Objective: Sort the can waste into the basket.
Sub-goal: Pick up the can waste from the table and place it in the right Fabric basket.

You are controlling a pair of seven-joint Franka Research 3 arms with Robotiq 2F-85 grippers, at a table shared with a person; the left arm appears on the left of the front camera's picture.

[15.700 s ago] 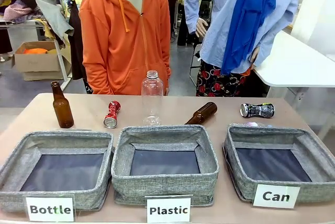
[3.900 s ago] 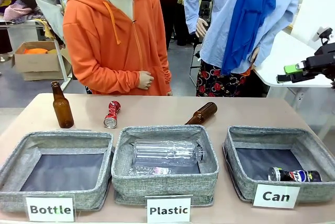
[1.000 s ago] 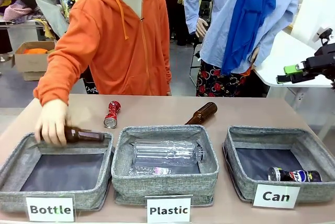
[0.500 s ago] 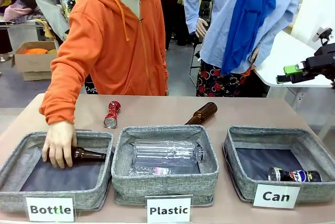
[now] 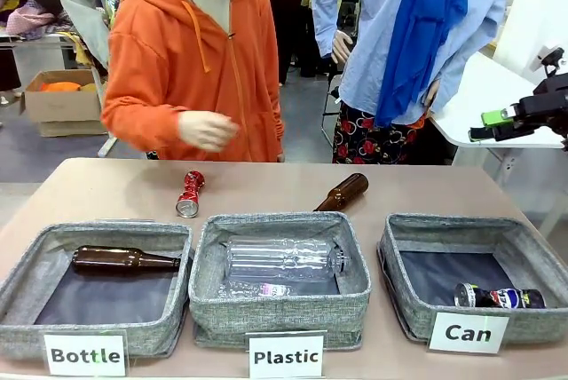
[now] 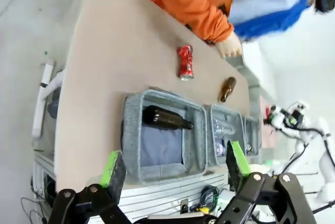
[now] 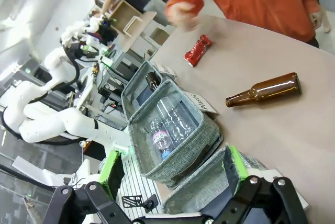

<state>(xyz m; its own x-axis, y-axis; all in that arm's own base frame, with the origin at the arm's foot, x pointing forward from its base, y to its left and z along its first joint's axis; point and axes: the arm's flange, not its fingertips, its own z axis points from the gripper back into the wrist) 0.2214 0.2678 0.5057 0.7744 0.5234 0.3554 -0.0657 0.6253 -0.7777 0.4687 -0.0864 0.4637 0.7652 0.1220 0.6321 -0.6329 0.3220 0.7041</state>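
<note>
The left gripper [image 6: 174, 162] and right gripper [image 7: 172, 169] both hang with fingers spread wide, holding nothing. Up close, the dark crushed can [image 5: 497, 296] lies in the front of the "Can" basket [image 5: 532, 325]. Farther back, the red crushed can [image 5: 189, 193] lies on the table [image 5: 399, 189], below the person's hand [image 5: 206, 130].

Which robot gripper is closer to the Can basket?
Right. The right gripper hangs raised off the table's right end, the same side as the Can basket. The left gripper is out past the Bottle basket, at the opposite end.
</note>
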